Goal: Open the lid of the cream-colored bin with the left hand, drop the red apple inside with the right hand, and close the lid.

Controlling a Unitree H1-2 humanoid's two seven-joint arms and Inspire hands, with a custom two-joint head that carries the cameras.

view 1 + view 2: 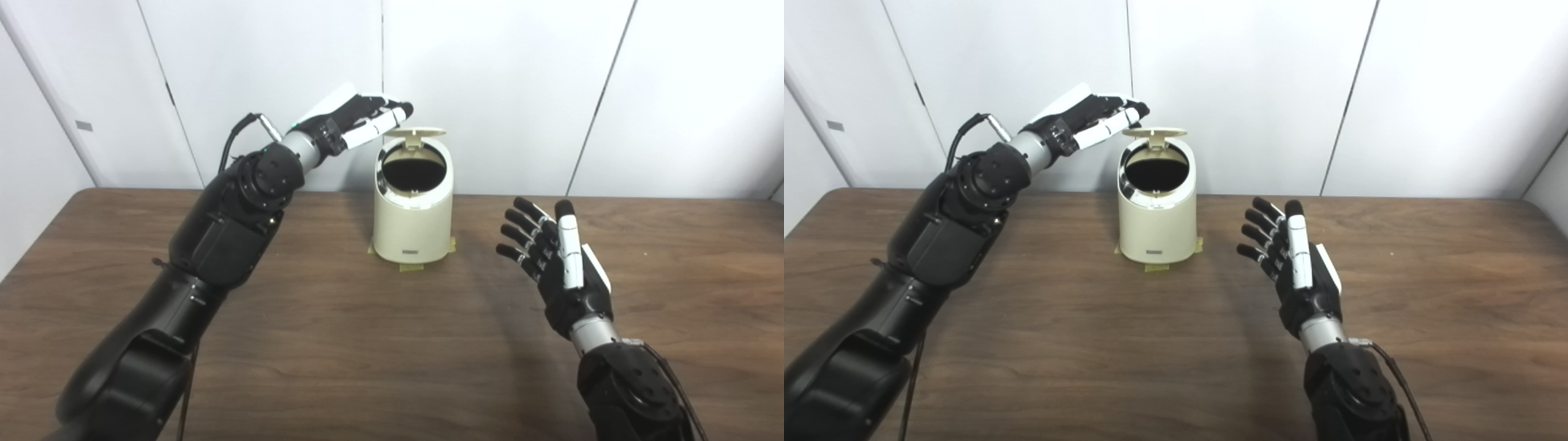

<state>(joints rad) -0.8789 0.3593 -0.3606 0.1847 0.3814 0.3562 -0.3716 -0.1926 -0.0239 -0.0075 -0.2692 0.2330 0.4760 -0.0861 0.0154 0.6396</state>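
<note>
The cream-colored bin stands at the back middle of the table, taped down at its base. Its lid is flipped up and the dark opening shows. My left hand is raised at the lid's left edge, fingers held together, holding nothing. My right hand hovers open, palm to the left, to the right of the bin and nearer to me; it holds nothing. No red apple shows in either view.
The brown wooden table runs the full width of the view. White wall panels stand right behind the bin. My left arm reaches across the table's left side.
</note>
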